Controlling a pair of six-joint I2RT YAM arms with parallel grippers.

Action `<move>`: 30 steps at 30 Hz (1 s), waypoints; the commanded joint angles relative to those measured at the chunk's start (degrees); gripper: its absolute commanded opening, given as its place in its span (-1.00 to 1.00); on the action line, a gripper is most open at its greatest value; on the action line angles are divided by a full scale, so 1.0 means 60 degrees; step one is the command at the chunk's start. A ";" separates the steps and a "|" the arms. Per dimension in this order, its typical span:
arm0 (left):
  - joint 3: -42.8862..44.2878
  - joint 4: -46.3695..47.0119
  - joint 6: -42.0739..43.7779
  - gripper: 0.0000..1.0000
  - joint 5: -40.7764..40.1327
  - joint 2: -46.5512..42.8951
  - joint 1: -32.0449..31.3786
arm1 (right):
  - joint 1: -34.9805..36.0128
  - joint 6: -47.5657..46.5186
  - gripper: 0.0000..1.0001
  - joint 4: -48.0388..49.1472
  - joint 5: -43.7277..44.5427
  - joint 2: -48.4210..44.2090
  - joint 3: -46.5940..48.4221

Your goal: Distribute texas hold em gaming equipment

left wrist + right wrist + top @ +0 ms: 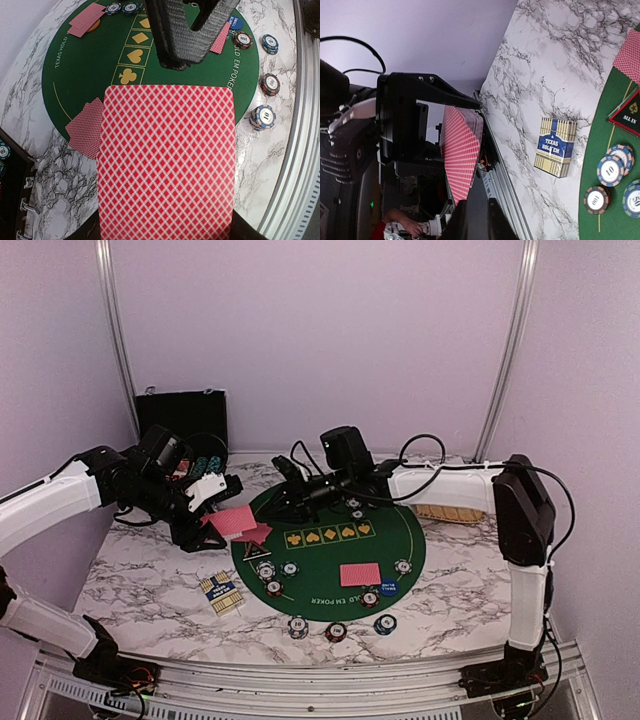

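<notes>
Red-backed card (pixel 165 160) — just one — pinched in left jaws; right jaws almost shut nearby.

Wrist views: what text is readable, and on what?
"TEXAS HOLD'EM": card box
"ALL IN": black triangular button
"10": chip beside that button
"TEXAS HOLD" and "EM POKER": green mat
"100": black chip on the mat
"10": blue chip off the mat
Lettering on the blue button: too small to read.
</notes>
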 commanded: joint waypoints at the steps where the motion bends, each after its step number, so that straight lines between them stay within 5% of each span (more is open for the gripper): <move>1: -0.0051 0.0126 0.0032 -1.00 0.0040 -0.0155 0.0038 | -0.0066 0.0287 -0.25 0.0672 -0.0084 -0.0501 -0.0394; 4: -0.0044 0.0130 0.0038 -1.00 0.0017 -0.0173 0.0038 | -0.0041 0.0690 0.15 0.1269 -0.0108 -0.0518 -0.0626; 11: -0.0066 0.0143 0.0031 -1.00 0.0047 -0.0175 0.0038 | 0.0214 0.0998 0.17 0.1561 -0.0148 -0.0153 -0.0348; 20: -0.0073 0.0140 0.0024 -1.00 0.0019 -0.0202 0.0038 | 0.0513 0.1165 -0.04 0.1617 -0.0303 0.0505 0.0283; 30: -0.0097 0.0138 0.0046 -1.00 0.0002 -0.0203 0.0039 | 0.0537 0.1112 -0.63 0.1516 -0.0403 0.0503 0.0421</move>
